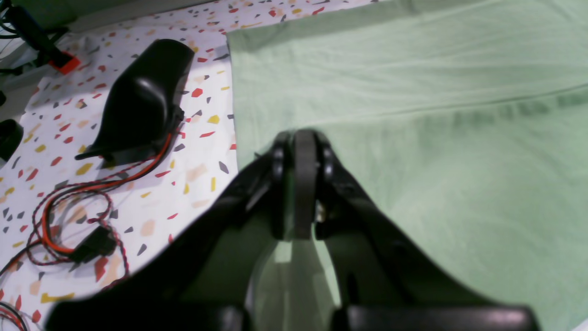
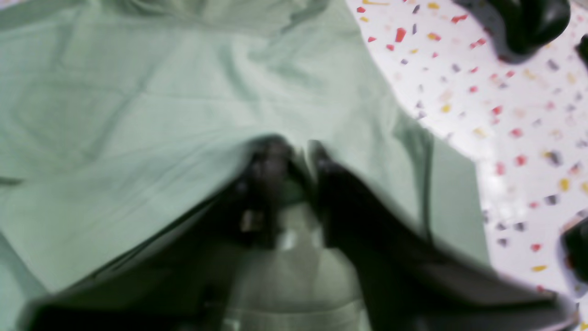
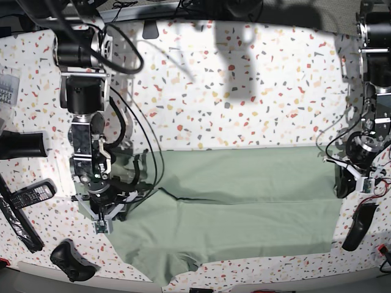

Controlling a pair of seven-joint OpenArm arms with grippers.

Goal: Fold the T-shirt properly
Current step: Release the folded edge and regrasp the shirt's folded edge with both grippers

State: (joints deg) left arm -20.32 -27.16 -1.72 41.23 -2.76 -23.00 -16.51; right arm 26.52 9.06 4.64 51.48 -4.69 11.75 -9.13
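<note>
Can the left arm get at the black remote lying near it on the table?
Probably yes: the remote lies uncovered just beside the left gripper, nothing between, but that gripper is shut at the T-shirt edge.

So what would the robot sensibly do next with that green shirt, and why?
Probably lift the right gripper clear of the T-shirt. Its jaws look parted over the cloth, as if letting go, while the left gripper is shut at the opposite edge. The shirt lies half folded, one flap over the body.

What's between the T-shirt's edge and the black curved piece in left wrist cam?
Only bare speckled tabletop separates the T-shirt from the black curved piece in the left wrist view; the red-black cable lies nearer the camera, off that strip.
</note>
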